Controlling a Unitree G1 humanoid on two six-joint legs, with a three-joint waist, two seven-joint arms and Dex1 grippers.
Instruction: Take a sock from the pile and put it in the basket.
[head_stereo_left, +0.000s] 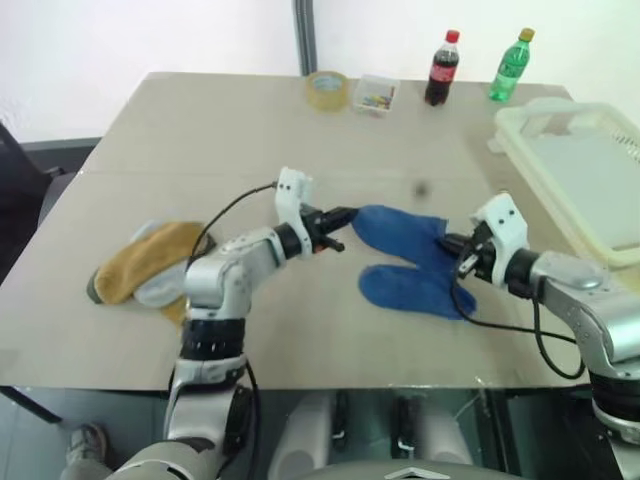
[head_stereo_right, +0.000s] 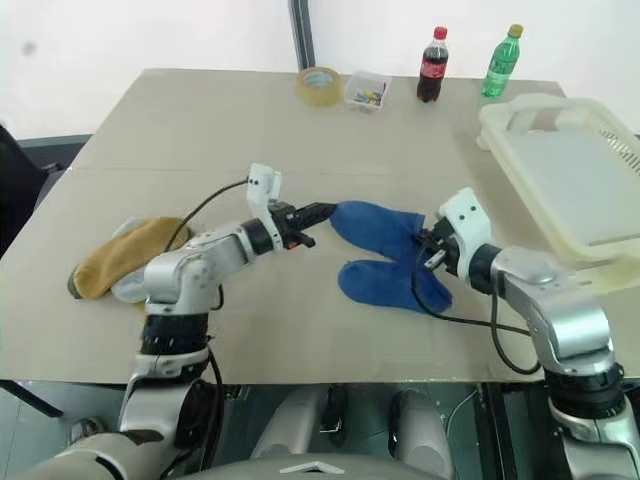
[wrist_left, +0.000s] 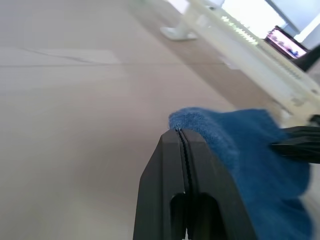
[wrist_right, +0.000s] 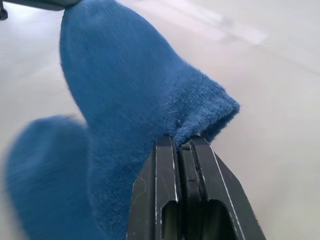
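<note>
Royal-blue terry sock (head_stereo_left: 405, 262) held between both arms above the tan tabletop (head_stereo_left: 200, 140), out in the open middle and well apart from the pile (head_stereo_left: 150, 265) of mustard-yellow and light grey socks at the table's left edge; left gripper (head_stereo_left: 345, 215) clamped shut on one end of the blue sock, black fingers (wrist_left: 182, 165) pressed flat together over a fold of the fabric; right gripper (head_stereo_left: 462, 252) pinched tight on the opposite cuff edge, pads (wrist_right: 182, 155) meeting with the terry bunched between them; cloth strung between the two grips with a doubled lobe sagging toward the near edge, seemingly brushing the table, though contact hard to confirm.

Two-point hold probably meant to fold the upper part of the sock over onto the lower part on the table; cream-white slotted basket (head_stereo_left: 585, 190) waiting at the far right, empty, beyond the right arm; folding the blue sock on the table judged the step in hand, drop not yet made.

Roll of tape (head_stereo_left: 327, 89), small clear box (head_stereo_left: 376, 94), cola bottle (head_stereo_left: 442, 68) and green bottle (head_stereo_left: 511, 64) lined along the far edge, clear of the path.
</note>
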